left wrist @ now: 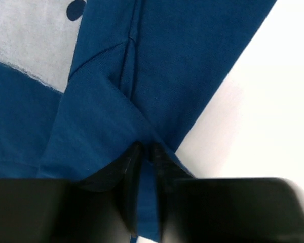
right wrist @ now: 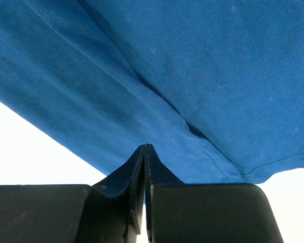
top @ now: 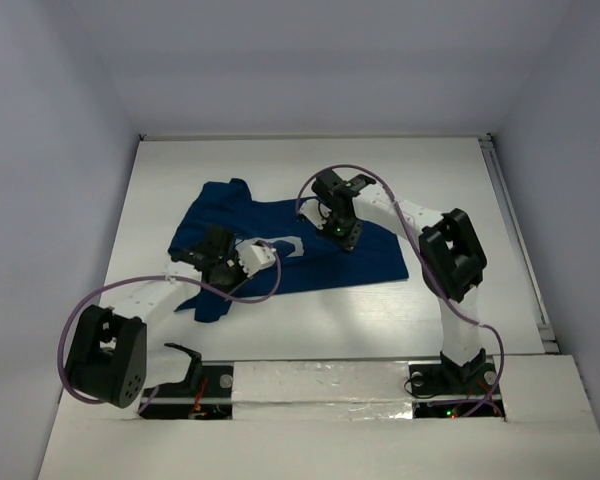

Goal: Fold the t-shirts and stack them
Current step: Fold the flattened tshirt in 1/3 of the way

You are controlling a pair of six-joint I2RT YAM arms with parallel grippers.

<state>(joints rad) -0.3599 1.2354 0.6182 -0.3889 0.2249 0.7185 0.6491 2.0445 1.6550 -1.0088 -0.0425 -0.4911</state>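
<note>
Top view: t-shirt (top: 320, 268) lies flat on the white surface (top: 460, 190), its long axis running crosswise from the left jaws to the right jaws. The left arm (top: 140, 295) meets its near-left edge and the right arm (top: 450, 250) its far-right part. Pale walls (top: 310, 70) enclose the surface.

Left wrist view: jaws clenched on a fold of cloth. The white print (left wrist: 25, 40) lies ahead-left, bare surface ahead-right.

Right wrist view: jaws shut over smooth cloth near the edge. Cloth spreads ahead and rightward, bare surface ahead-left.

Judgement: each arm commands its own end, so the fold should close across this axis.

Left hand (left wrist: 145, 150) pinches a t-shirt (left wrist: 187, 66) fold (navy cloth).
</note>
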